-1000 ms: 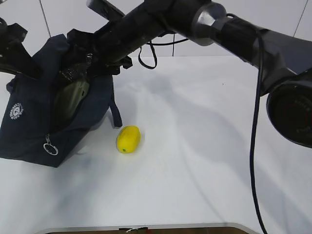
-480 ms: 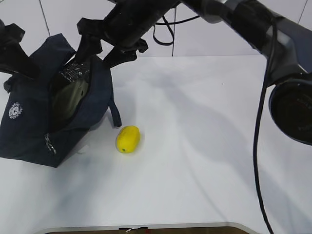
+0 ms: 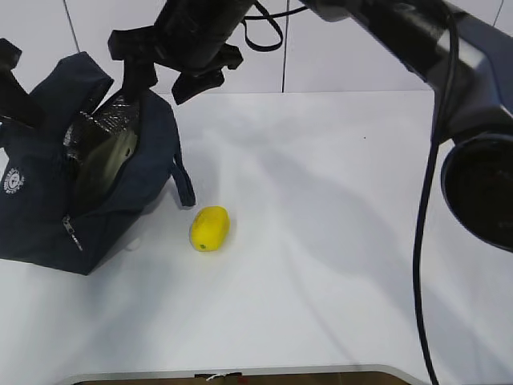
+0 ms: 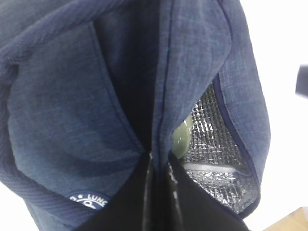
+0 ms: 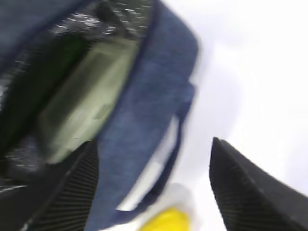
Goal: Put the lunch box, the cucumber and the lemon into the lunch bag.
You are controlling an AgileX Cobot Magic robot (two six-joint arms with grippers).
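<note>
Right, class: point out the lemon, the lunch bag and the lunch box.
lemon (image 3: 210, 228), exterior view, middle of its yellow skin.
lunch bag (image 3: 152, 156), exterior view, navy outer side wall.
lunch box (image 5: 89, 103), right wrist view, pale green lid inside the bag.

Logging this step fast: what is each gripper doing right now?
Left gripper: shut on the lunch bag, pinching its fabric edge.
Right gripper: open, holding nothing, above the bag's mouth.
</note>
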